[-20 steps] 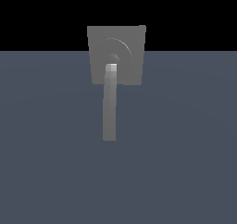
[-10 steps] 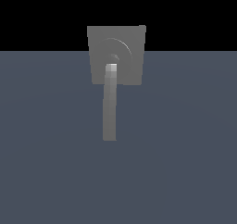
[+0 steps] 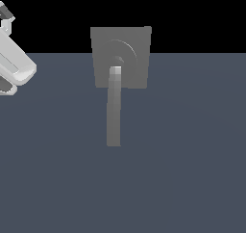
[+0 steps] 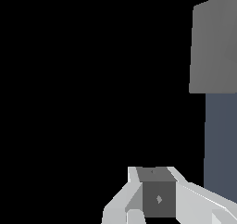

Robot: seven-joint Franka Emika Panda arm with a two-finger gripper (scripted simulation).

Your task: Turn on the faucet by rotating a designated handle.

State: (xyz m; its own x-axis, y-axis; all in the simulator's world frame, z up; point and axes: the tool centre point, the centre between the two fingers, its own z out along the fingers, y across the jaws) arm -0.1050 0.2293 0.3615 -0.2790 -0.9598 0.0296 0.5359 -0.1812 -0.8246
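1. The table [image 3: 192, 179], a flat blue-grey surface, fills the lower part of the exterior view and stretches away from the end effector toward the exterior view's right; in the wrist view only a narrow strip of it shows.
2. The glossy white robot arm [image 3: 17, 63] reaches in at the exterior view's left edge, cut off by the frame.
3. The faucet [image 3: 132, 58], a grey squarish plate with raised rings, stands well apart from the end effector, toward the exterior view's right; the wrist view shows it as a plain grey slab [image 4: 215, 47].
4. The handle [image 3: 114, 107], a long, lighter grey bar, projects from the plate's hub out over the table, nothing touching it, well apart from the end effector.
5. The end effector [image 4: 155, 195] shows in the wrist view only as white housing around a grey block; whether it is released or clenched I cannot tell.
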